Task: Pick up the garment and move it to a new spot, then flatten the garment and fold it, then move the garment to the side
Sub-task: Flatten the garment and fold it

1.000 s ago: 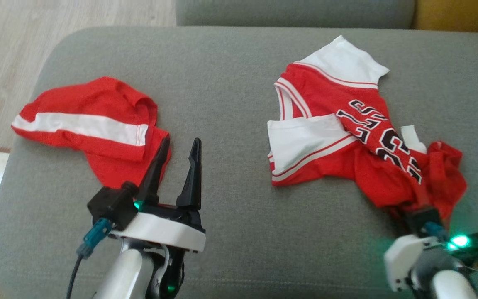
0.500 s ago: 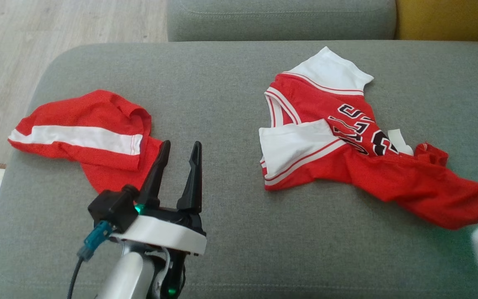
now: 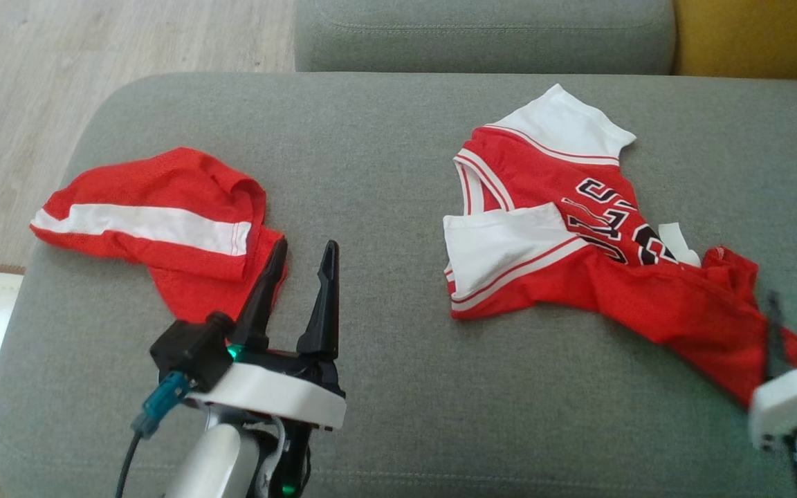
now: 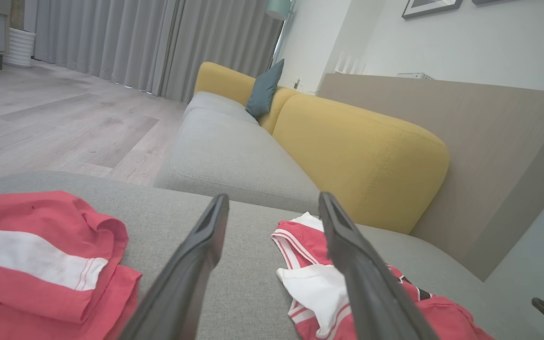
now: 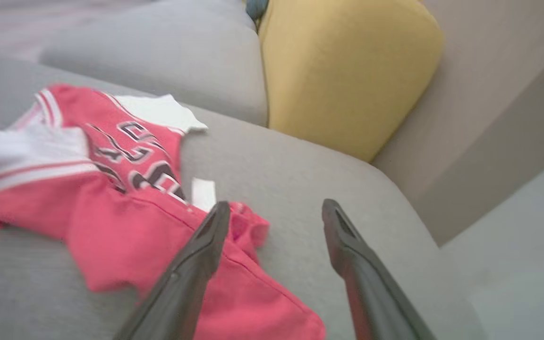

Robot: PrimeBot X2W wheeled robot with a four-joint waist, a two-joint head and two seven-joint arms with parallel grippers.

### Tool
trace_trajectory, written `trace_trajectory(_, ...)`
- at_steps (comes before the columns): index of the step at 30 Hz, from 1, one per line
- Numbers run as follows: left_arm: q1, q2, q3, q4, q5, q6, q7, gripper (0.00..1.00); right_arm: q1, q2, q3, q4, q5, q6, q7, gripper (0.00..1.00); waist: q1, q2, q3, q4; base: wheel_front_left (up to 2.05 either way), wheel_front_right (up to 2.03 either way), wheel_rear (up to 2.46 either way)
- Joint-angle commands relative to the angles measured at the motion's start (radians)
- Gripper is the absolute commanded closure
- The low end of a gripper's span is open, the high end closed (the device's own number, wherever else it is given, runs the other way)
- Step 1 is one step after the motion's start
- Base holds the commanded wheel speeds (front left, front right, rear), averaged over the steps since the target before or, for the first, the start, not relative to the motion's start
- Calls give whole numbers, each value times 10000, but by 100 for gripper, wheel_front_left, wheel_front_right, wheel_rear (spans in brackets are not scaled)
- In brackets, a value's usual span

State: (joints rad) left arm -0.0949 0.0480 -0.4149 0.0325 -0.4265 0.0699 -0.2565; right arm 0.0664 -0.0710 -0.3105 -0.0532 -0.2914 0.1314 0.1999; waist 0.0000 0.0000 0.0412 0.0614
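Lying | garment (image 3: 578, 228) hem just under right pincer (image 5: 276, 208) | jaws apart

Left tool (image 3: 306, 243) black-fingered, white collar (image 3: 267, 398), teal plug (image 3: 163, 408) (green light (image 3: 234, 353))

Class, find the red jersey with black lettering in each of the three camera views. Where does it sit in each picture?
Head view: jersey right of centre.
Left wrist view: jersey at the bottom, right of centre.
Right wrist view: jersey across the left half.
Shared landmark: yellow sofa back, beyond the jersey in all three.
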Motion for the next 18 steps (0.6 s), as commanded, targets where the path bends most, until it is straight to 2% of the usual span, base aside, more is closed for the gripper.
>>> trace_trajectory(1,-299,22,273,-331,21,-24,-53,0,-563,-66,437,-334,301,-7,-321,0,0,0,12,22,0,0,0)
trace_trajectory(7,-346,22,170,-311,31,-32,-53,0,-1183,87,2333,362,1894,-7,-1339,0,0,0,93,304,0,0,0)
trace_trajectory(10,-380,22,89,-315,4,-20,-53,0,-1422,115,3050,921,2102,-7,-1470,0,0,0,177,560,0,0,0)
trace_trajectory(18,-552,22,-57,-355,-91,-13,-53,0,-2539,141,3782,2276,2288,-7,-1636,0,0,0,511,1367,0,0,0)
